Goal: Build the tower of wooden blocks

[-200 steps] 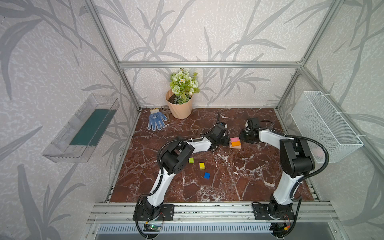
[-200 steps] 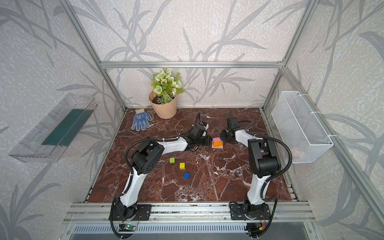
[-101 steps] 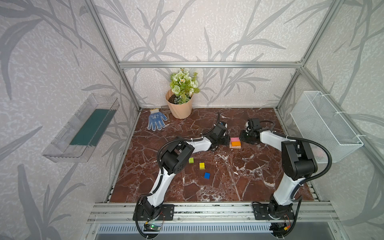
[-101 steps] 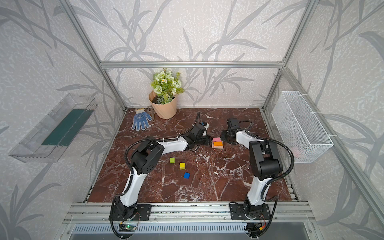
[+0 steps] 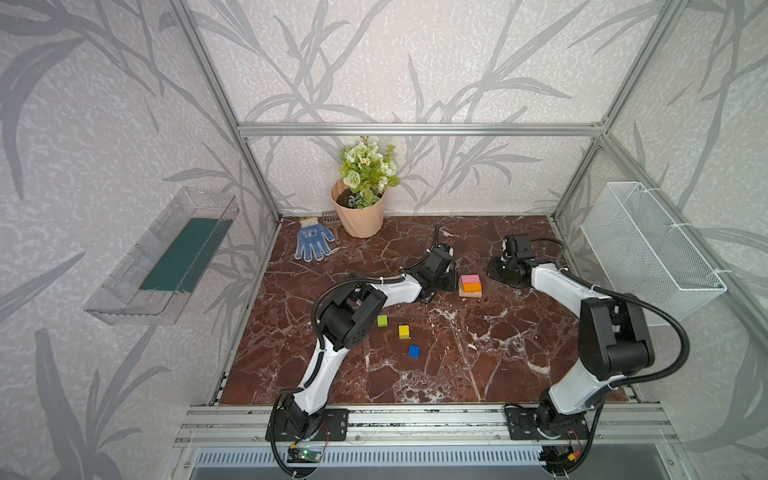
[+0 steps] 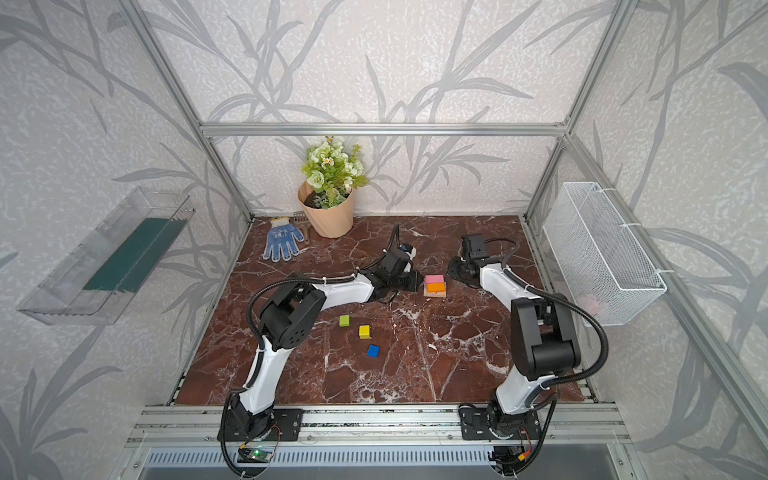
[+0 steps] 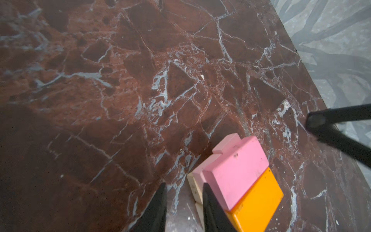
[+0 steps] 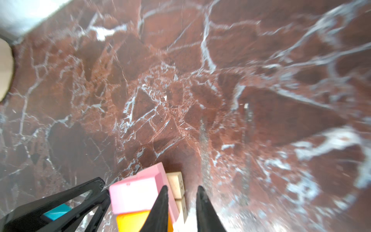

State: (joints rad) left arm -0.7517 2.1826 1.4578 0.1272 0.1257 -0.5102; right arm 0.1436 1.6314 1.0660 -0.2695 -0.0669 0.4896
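Counting loose cubes: lime (image 5: 382,320), yellow (image 5: 403,331), blue (image 5: 413,351).

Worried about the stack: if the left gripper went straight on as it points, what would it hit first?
Probably the stack: ahead of the left gripper lies the pink, orange and plain-wood block stack.

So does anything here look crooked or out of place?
Slightly: in the stack, the pink blocks sit stepped, not flush, over the plain-wood base. Three cubes lie loose, apart from it.
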